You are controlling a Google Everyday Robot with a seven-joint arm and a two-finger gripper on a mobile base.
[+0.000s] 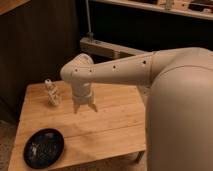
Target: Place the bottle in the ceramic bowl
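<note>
A small pale translucent bottle [51, 93] stands on the wooden table [115, 125] near its far left corner, leaning slightly. The ceramic bowl [44, 147], a shallow glossy black dish with pale speckles, sits at the table's near left corner. My gripper [84, 107] hangs pointing down over the table's middle, to the right of the bottle and apart from it. Its fingers spread apart with nothing between them. The bowl lies well in front and to the left of the gripper.
My large beige arm [165, 75] reaches in from the right and fills the right side of the view. Dark wooden panels stand behind the table. A pale beam with a metal post [90, 36] runs behind the table at the back.
</note>
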